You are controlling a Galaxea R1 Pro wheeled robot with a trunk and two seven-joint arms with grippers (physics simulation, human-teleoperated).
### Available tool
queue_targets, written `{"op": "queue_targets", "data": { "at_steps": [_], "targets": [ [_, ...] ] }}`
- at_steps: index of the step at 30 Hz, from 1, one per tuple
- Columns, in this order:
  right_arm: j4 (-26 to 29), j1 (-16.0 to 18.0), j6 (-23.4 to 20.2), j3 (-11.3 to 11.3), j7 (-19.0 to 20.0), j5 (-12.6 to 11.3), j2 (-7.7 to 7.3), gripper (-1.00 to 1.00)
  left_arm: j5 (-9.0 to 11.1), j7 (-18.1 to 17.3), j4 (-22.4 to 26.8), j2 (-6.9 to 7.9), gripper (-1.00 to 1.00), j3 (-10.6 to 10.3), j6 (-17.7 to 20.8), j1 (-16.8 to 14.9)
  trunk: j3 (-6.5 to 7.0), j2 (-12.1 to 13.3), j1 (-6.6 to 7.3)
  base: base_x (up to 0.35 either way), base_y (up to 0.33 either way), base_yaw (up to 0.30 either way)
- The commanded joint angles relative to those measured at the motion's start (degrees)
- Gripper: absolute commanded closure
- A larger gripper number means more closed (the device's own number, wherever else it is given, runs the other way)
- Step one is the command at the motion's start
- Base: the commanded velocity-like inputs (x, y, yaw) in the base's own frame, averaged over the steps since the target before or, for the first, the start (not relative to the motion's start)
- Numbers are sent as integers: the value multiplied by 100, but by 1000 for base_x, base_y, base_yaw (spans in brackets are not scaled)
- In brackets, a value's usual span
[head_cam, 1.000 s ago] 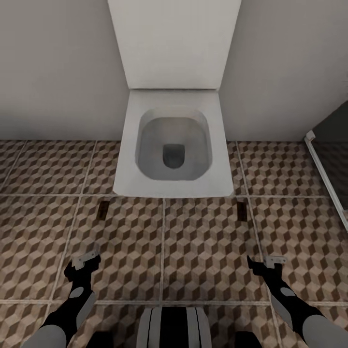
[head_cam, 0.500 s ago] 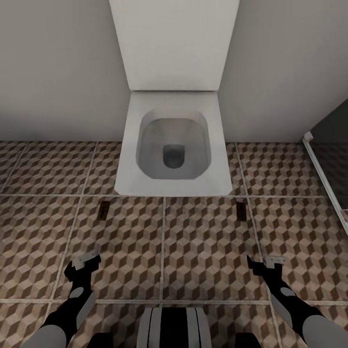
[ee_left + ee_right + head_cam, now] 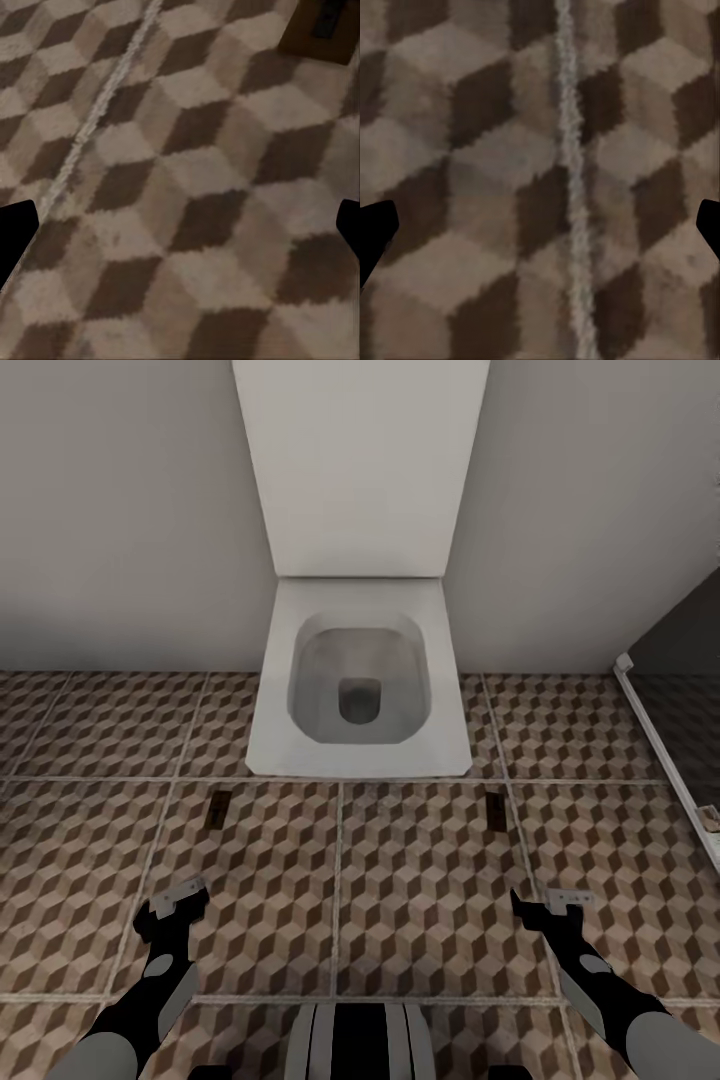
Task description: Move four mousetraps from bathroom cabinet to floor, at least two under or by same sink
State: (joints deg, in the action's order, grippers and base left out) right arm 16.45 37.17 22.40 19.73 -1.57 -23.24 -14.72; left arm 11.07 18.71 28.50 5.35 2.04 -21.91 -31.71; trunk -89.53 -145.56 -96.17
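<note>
- The bathroom floor (image 3: 420,880), tiled in brown, beige and white cubes, spreads across the lower half of the head view and runs up to a pale wall (image 3: 120,510).
- A white toilet (image 3: 360,690) stands against that wall, lid raised; at far right is the edge of a dark shower enclosure (image 3: 680,690).
- Over the last second the whole view has slid: the toilet sits lower and less floor shows before it, so the robot (base or head) has drawn back, not the fixtures.
- Both arms reach low over the tiles, unchanged in pose; the left gripper (image 3: 172,905) and the right gripper (image 3: 545,908) have their fingers spread wide and hold nothing, as both wrist views bear out.
- Two mousetraps already lie on the floor just before the toilet: the left mousetrap (image 3: 218,809) and the right mousetrap (image 3: 496,807), well apart.
- Judgement: the retreat suggests heading off for the remaining traps.
</note>
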Motion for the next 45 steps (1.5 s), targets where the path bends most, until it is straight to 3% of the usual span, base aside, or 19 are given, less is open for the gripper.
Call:
{"op": "queue_targets", "data": {
  "at_steps": [1, 45],
  "targets": [
    [-1, 2, 19, 49, -17, -44, -4, -100, 45, 1, -2, 1, -100, -11, -24, -2, 20, 0, 3, 0, 0, 0],
    [-10, 2, 19, 43, -18, -38, 5, -100, 44, -43, -62, 1, -100, -47, -15, 1, 995, 59, 117, 0, 0, 0]
  ]
}}
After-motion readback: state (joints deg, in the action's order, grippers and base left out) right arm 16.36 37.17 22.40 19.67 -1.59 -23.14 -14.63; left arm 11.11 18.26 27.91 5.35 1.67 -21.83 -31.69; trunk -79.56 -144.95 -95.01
